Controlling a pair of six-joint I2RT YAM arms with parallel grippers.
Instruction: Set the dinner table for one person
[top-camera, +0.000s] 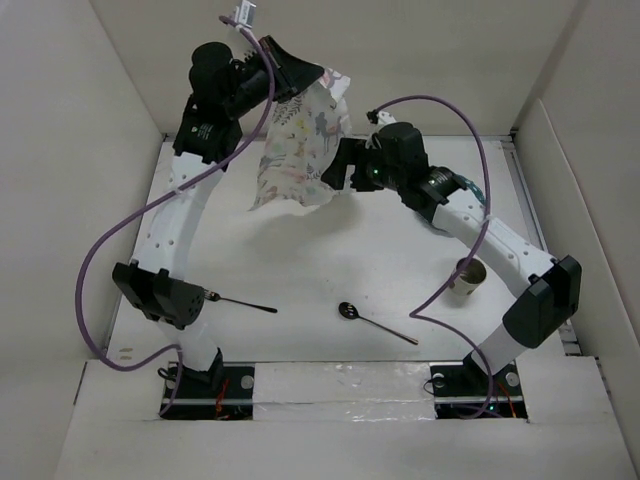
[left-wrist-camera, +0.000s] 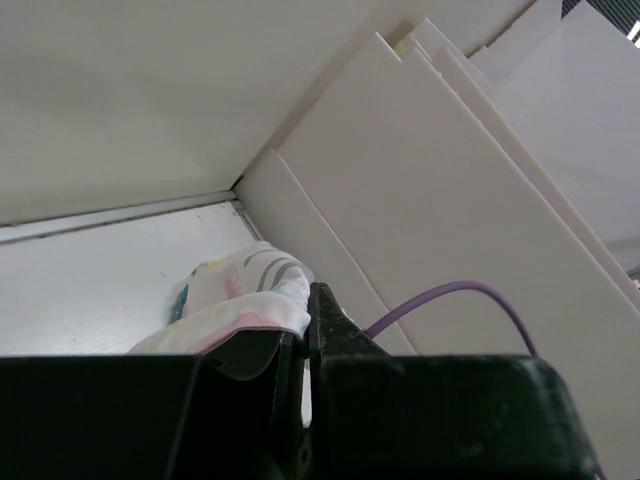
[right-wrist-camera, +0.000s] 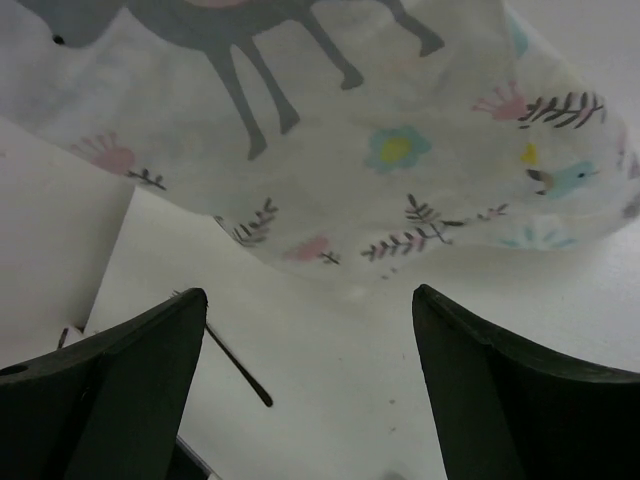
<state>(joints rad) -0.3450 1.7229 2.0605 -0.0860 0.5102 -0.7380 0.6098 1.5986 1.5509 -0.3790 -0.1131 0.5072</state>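
White panels walled in a big matte table (top-camera: 330, 250), its plain top filling the floor of the enclosure out from the two arm bases at the near edge. Over the far left part of it, the left arm reached up high, and the left gripper (top-camera: 300, 78) was pressed together on the top edge of a cloth (top-camera: 300, 150) printed with pastel animals and leaves. From the left wrist camera, the bunched fabric (left-wrist-camera: 240, 300) was pinched in the narrow slit between the dark fingers (left-wrist-camera: 335, 335), with a purple cable (left-wrist-camera: 450, 295) looping past behind.

The cloth hung off the table in loose folds, its lower edge drooping in the air. The right gripper (top-camera: 337, 172) sat just beside the cloth's right edge, about halfway down it. Its wrist view showed the two fingers (right-wrist-camera: 130, 385) spread wide with nothing between them, the printed fabric (right-wrist-camera: 350, 130) hanging ahead of and above the tips.

On the table near the front, a spoon (top-camera: 375, 323) lay at an angle, bowl to the left. A thin dark utensil (top-camera: 240, 303) lay well to its left, close by the left arm's elbow; I could not tell what kind it was. A cup (top-camera: 468, 277) stood upright on the right side, partly behind the right arm.
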